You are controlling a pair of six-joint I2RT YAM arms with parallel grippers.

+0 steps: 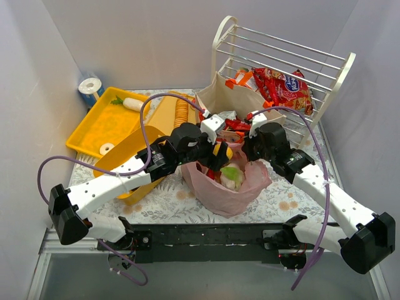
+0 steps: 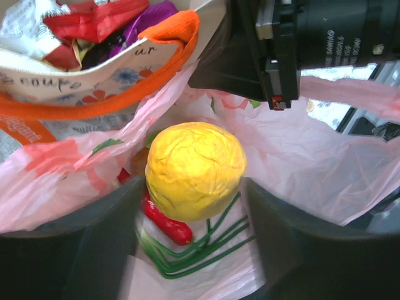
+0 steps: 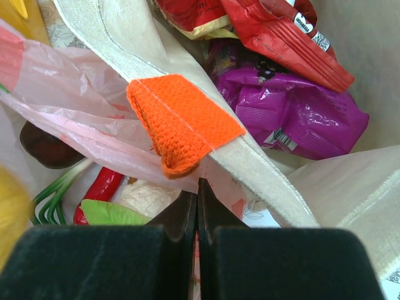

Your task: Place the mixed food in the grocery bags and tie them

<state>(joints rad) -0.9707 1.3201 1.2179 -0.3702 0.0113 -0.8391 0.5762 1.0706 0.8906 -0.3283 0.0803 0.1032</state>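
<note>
The pink plastic bag [image 1: 232, 195] sits open at the table's middle, with a red chili [image 2: 166, 223], green stalks [image 2: 194, 251] and a dark red fruit [image 3: 42, 147] inside. My left gripper [image 2: 194, 186] hangs over its mouth, opening above a round yellow fruit [image 2: 195, 169]. My right gripper [image 3: 197, 187] is shut on the bag's thin pink rim, just below the orange strap handle [image 3: 182, 122] of the beige tote [image 1: 229, 97]. The tote stands behind the pink bag. It holds a purple packet [image 3: 294, 107] and red packets [image 3: 282, 39].
Two yellow trays [image 1: 99, 128] lie at the left, one tilted under my left arm, with a white vegetable [image 1: 132, 104] and a white ring [image 1: 107, 149]. A white wire rack [image 1: 282, 55] at the back right carries a red snack packet [image 1: 286, 87]. A paper roll [image 1: 92, 87] stands in the far left corner.
</note>
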